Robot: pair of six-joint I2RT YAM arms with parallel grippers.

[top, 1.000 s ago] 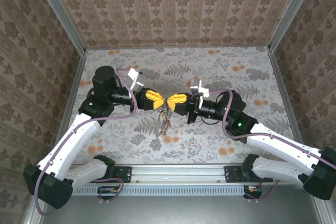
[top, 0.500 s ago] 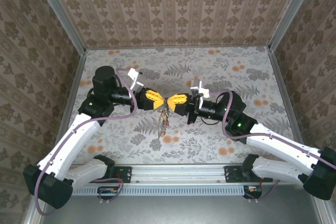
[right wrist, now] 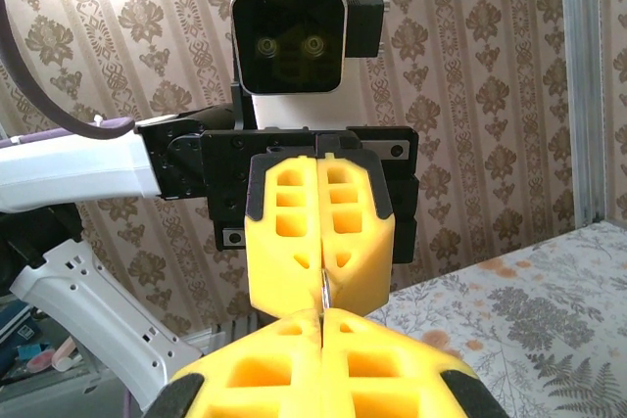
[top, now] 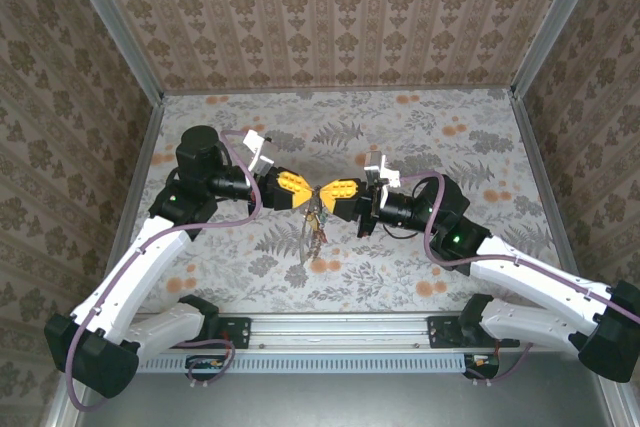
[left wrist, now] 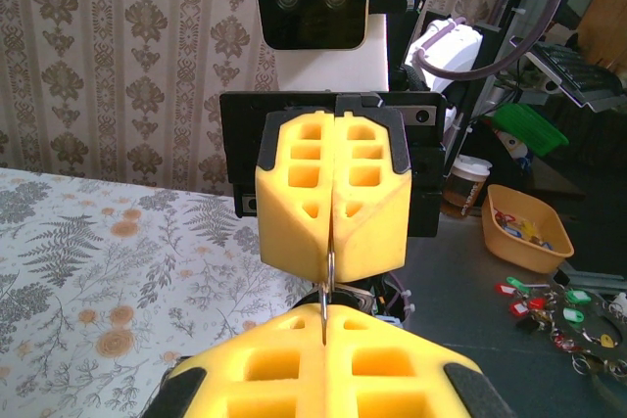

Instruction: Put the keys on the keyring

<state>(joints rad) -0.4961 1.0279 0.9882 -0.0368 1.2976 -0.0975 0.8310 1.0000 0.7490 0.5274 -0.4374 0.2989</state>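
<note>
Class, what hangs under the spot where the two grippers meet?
The keyring with small keys dangles over the table. Its gripped part is hidden inside both shut jaws.

Floral-print desk (top: 470,137), patterned wallpaper walls (top: 330,17) on three sides. Off-desk: tan tub (left wrist: 519,256), paper cup (left wrist: 468,178), green tray (left wrist: 529,129).

White arm links (top: 135,267), black joints, purple cables (top: 258,195) — yellow jaws moulded with square pockets.
</note>
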